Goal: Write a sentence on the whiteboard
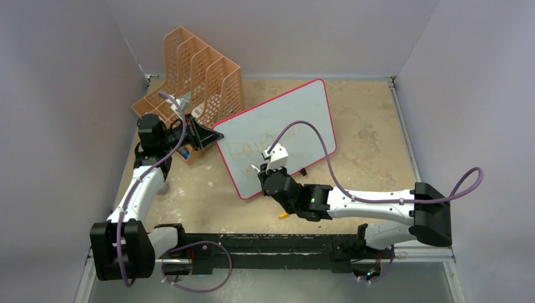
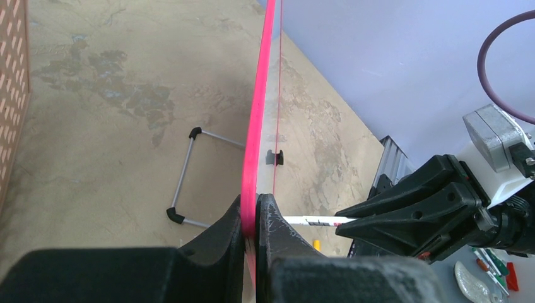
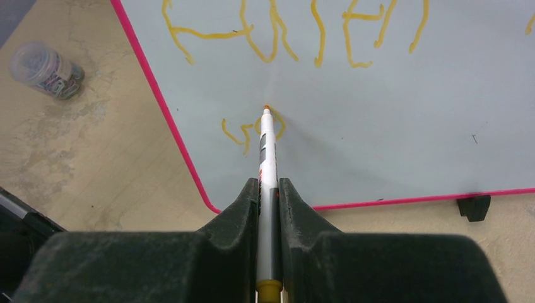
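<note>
Two arms busy, left gripper (image 2: 254, 205) clamped on whiteboard (image 1: 296, 120) edge, right gripper (image 3: 269, 189) pinching marker (image 3: 267, 145), orange tip at second line of sentence (image 3: 317, 44).

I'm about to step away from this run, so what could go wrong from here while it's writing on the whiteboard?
1. The left gripper pinches only the thin pink edge of the tilted whiteboard; pressure from the marker could make the board slip or twist and skew the letters.
2. The right gripper holds the marker near its back end, so the long free shaft might pivot and wobble the second line of the sentence.
</note>
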Robot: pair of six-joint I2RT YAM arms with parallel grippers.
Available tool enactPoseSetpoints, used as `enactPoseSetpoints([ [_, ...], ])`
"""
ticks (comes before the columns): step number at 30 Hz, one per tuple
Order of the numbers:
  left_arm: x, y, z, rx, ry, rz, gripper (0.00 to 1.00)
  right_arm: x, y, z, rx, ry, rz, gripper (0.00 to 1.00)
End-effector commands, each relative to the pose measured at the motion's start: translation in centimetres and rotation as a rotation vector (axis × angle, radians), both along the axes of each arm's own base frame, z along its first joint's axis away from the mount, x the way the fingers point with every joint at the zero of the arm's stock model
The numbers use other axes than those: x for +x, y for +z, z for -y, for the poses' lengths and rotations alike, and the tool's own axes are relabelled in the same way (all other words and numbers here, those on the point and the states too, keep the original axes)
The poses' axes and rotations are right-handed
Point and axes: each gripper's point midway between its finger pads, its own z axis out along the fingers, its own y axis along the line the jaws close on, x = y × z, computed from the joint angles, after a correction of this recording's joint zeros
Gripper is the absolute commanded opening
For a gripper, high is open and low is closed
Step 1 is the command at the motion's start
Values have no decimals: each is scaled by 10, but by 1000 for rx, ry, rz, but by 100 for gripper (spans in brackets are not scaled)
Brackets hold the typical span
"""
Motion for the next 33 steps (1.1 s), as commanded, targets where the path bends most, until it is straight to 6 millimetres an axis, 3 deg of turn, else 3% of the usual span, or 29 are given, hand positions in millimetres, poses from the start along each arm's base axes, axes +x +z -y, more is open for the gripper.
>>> enactPoseSetpoints([
  [1,12,12,-7,46,40,131,0,1,21,2,54,3,13,0],
  [11,13,12,-7,48,42,131,0,-2,25,17,54,-15,10,0],
  [15,13,12,-7,48,42,129,0,1,18,25,26,-44,9,0],
  [22,12,11,-7,48,40,129,0,4,6,22,8,-63,-8,0],
  [33,12,12,-7,47,39,131,0,8,9,14,23,-55,5,0],
])
